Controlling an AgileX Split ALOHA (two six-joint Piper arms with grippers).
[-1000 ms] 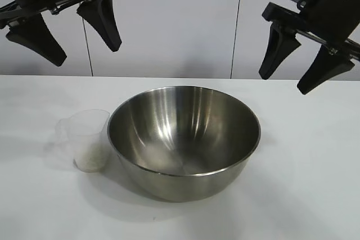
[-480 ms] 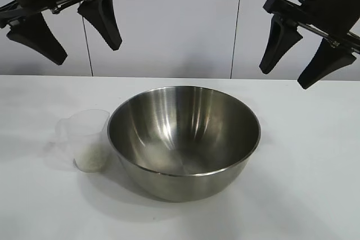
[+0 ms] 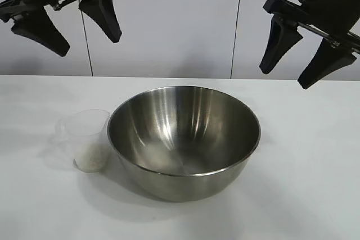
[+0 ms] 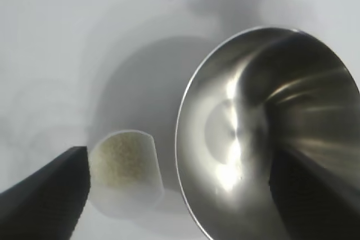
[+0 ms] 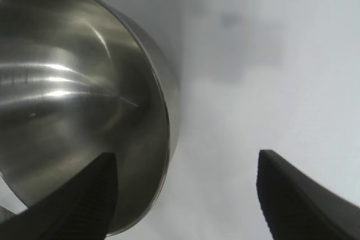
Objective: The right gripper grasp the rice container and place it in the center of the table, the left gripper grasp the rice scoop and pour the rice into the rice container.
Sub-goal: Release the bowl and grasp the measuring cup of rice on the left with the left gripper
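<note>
The rice container (image 3: 184, 133), a wide shiny steel bowl, stands upright in the middle of the white table (image 3: 315, 167); no rice shows inside it. Right beside its left wall stands the rice scoop (image 3: 87, 139), a small clear plastic cup holding a low heap of rice (image 3: 91, 158). My left gripper (image 3: 88, 45) hangs open high above the scoop, holding nothing. My right gripper (image 3: 284, 78) hangs open high over the bowl's right side, also holding nothing. The left wrist view shows the scoop (image 4: 126, 172) and bowl (image 4: 270, 133) far below. The right wrist view shows the bowl (image 5: 67, 99).
A pale panelled wall (image 3: 180, 21) rises behind the table's far edge. Bare white tabletop lies to the right of the bowl and in front of it. Nothing else stands on the table.
The right gripper rose a little, then held still. The left gripper lifted slightly and its fingers drew a bit closer together. Bowl and scoop have not moved.
</note>
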